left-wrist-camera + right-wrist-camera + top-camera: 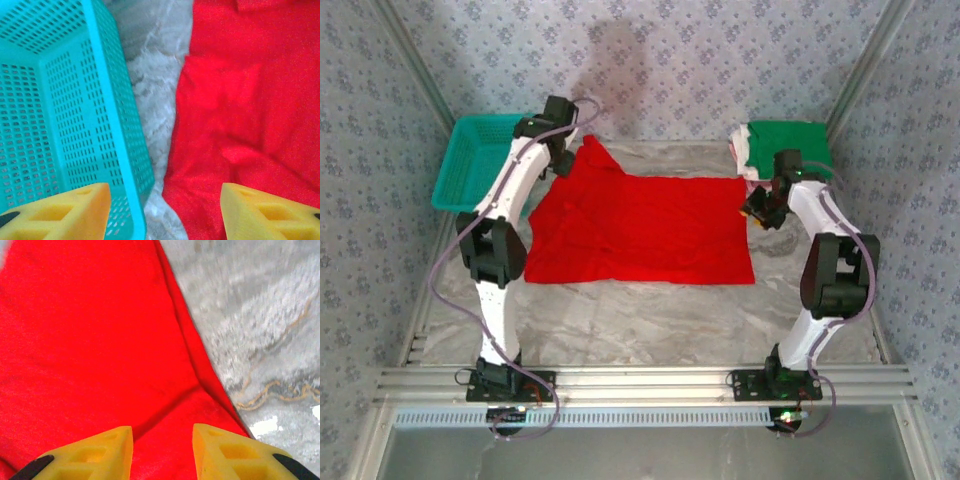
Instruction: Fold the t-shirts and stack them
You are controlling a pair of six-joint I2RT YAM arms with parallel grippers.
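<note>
**Top view.** The red t-shirt [640, 225] lies spread over the middle of the worktop [650, 320]. Its near edge is straight and its far left corner is rumpled into a peak. Bare marbled surface lies open between that near edge and the arm bases.

The left arm reaches forward along the shirt's left edge. The left tool [563, 158] is at the rumpled corner, just beside the teal basket [470, 165], which stands at the far left of the worktop. The right arm bends inward, with the right tool [760, 208] at the shirt's far right corner. Just behind it, a green folded t-shirt [785, 140] tops a stack at the far right, with pale edges showing underneath.

**Left wrist view.** The yellow fingers [65, 212] stand wide apart with nothing between them. One is over the basket's mesh wall, the other over red cloth. A narrow strip of bare worktop separates basket and shirt.

**Right wrist view.** The fingers [90, 455] are parted by a narrower gap and grip nothing. They are above the red cloth, close to its slanting edge, and bare worktop lies open to the right.
</note>
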